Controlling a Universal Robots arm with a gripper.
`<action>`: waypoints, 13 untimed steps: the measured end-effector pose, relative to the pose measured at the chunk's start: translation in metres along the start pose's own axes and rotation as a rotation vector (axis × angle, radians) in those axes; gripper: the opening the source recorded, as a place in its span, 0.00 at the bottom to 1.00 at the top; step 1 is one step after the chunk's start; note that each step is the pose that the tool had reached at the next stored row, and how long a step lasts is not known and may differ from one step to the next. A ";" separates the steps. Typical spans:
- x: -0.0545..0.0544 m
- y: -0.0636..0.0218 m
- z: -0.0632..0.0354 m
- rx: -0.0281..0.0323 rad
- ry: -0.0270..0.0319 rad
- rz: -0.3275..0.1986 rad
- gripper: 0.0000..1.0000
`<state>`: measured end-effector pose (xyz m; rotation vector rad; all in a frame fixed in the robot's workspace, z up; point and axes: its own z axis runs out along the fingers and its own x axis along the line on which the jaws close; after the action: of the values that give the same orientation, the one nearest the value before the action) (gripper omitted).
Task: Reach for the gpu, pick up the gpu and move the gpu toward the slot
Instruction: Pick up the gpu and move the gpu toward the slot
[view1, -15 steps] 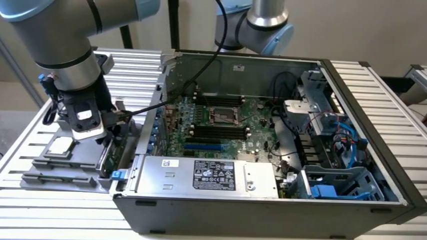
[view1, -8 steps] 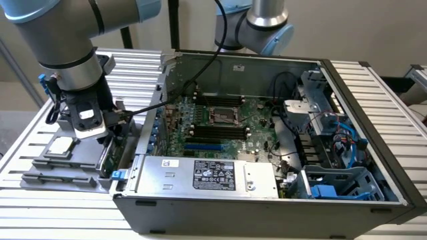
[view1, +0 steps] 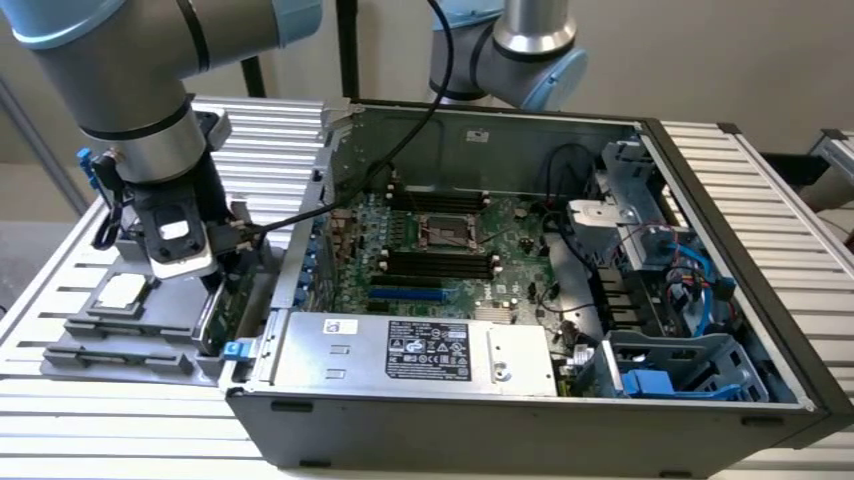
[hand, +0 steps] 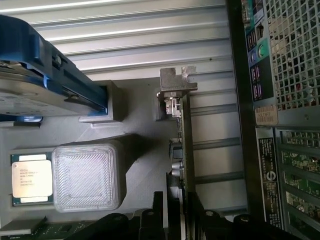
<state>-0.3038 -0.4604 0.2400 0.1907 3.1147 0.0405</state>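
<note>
With the claw (hand: 177, 220) astride the gpu (hand: 186, 145), on edge in the grey holder (hand: 140, 115) toward the bench's (view1: 747, 180) edge at the exterior view's left, clamped or not I cannot tell, a skewed lift could jam it there.

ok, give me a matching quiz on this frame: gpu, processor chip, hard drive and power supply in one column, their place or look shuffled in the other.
Things:
1. gpu
2. processor chip
3. hard drive
4. power supply

Descriptions:
A. inside the computer case, label on top
B. blue side rails
C. small silver square, lying flat on the grey tray
D. standing on edge, silver bracket at one end

Pairs: 1-D, 2-C, 3-B, 4-A
</note>
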 end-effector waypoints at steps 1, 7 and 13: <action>0.000 0.0001 0.0001 0.0004 -0.0001 0.000 0.33; 0.000 0.0004 0.0003 0.0025 -0.0004 0.000 0.27; 0.000 0.0004 0.0002 -0.0023 -0.0001 0.000 0.27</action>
<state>-0.3038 -0.4600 0.2398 0.1908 3.1144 0.0440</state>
